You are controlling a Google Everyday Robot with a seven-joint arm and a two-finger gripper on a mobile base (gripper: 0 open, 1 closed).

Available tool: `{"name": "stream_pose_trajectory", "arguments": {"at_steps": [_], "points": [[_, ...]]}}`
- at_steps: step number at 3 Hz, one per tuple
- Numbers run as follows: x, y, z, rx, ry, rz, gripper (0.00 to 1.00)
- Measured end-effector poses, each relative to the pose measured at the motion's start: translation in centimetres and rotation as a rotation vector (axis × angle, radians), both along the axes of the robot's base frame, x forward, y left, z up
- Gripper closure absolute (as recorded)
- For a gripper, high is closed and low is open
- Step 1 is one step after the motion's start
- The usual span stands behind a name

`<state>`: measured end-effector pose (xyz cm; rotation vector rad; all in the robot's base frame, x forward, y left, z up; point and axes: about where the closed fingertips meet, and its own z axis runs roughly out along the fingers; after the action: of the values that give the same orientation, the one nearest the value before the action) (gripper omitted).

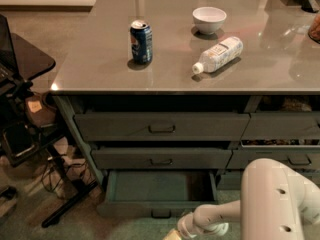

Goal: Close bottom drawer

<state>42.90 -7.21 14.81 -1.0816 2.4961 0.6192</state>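
Observation:
The bottom drawer [160, 208] is the lowest of the left three-drawer stack and stands pulled out, its empty inside showing and its small dark handle [161, 214] at the front centre. The two like drawers above it [161, 126] are pushed in. My white arm [272, 199] reaches in from the lower right. My gripper [172, 234] is at the bottom edge of the view, just below and right of the drawer's front, mostly cut off.
On the grey counter [100, 69] stand a blue soda can [141, 41], a white bowl [209, 20] and a lying plastic bottle [218, 54]. A narrower drawer stack [285, 134] is at right. A black stand and cables [30, 134] are at left.

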Motion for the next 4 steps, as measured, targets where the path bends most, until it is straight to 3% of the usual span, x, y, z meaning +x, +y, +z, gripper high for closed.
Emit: {"name": "stream_pose_trajectory", "arguments": {"at_steps": [1,2,3,4], "points": [[-0.2,-0.1,0.0,0.000,0.000,0.000,0.00],[1.0,3.7,1.3,-0.019,-0.052,0.065,0.00],[2.0,7.9,4.3,-0.022,-0.140,0.142,0.00],[2.0,7.9,4.3,-0.022,-0.140,0.142,0.00]]}}
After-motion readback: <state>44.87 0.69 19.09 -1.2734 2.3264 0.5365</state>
